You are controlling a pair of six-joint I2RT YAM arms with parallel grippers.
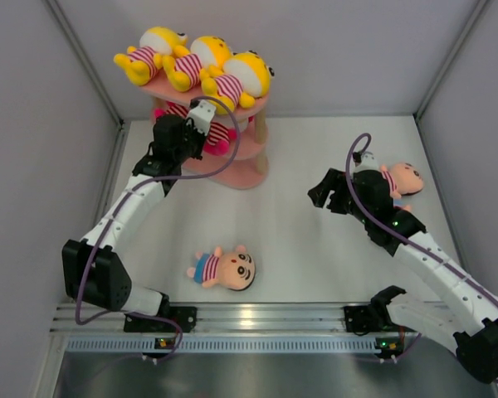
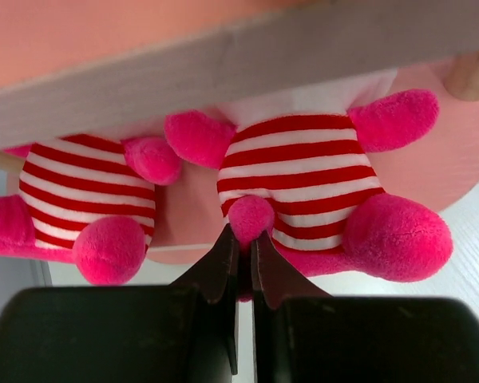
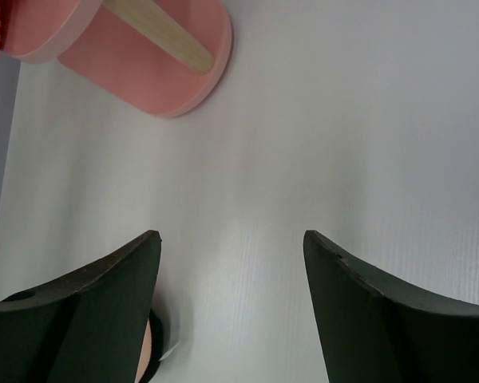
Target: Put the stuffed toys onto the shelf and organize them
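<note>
The pink shelf stands at the back left. Three yellow toys lie on its top board. Two pink-and-white striped toys lie on the middle board. My left gripper reaches in at that tier and is shut on a small pink limb of the right-hand pink toy. One peach-faced toy lies on the table in front. Another peach-faced toy lies at the right, partly behind my right arm. My right gripper is open and empty over bare table.
White walls close in the table on the left, back and right. The shelf's bottom board and a wooden post show at the top left of the right wrist view. The metal rail with the arm bases runs along the near edge.
</note>
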